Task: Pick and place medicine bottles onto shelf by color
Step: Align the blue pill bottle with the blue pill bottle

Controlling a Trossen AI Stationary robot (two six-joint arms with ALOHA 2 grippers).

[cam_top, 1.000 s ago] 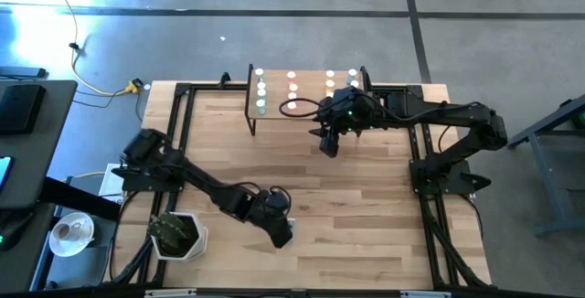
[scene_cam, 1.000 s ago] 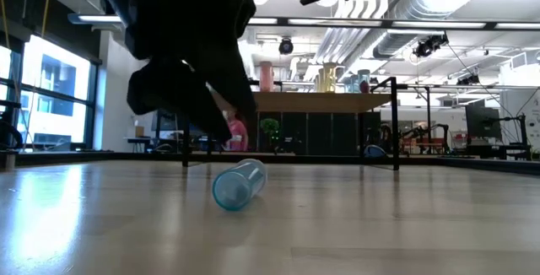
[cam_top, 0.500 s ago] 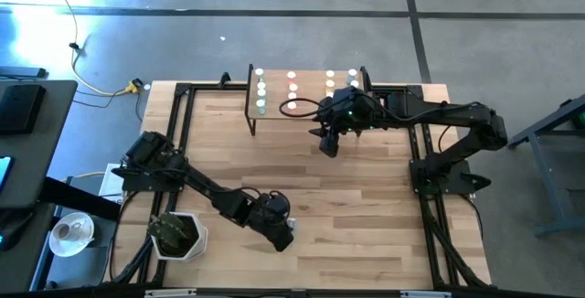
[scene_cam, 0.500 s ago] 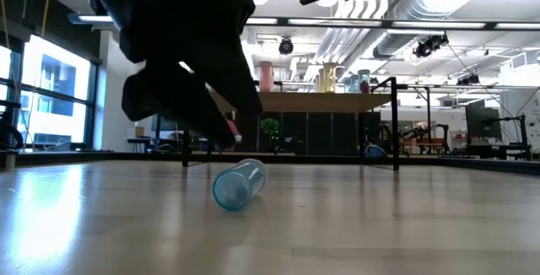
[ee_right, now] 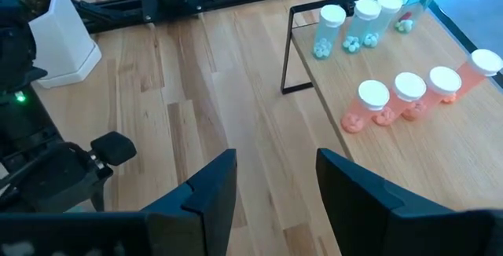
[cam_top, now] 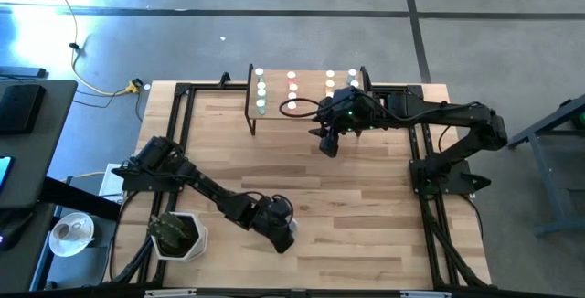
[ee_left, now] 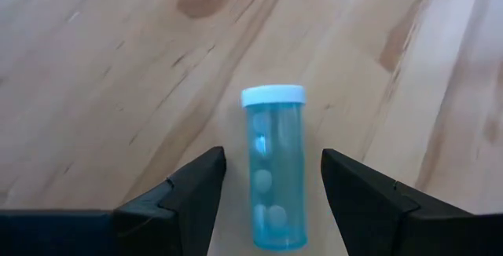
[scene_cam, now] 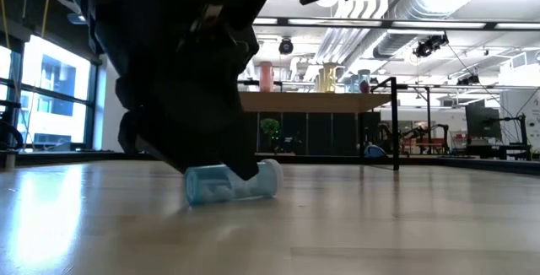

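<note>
Near the counter's front edge, about midway along it, a blue bottle [ee_left: 273, 170] lies on its side on the wood. The left hand [ee_left: 271, 189] is low over it, fingers spread to either side and gripping nothing. The bottle's long axis runs straight out between them, cap [ee_left: 272, 95] leading. The right hand [ee_right: 273, 181], open and empty, hovers beside the shelf [ee_right: 409, 154] at the far edge.
</note>
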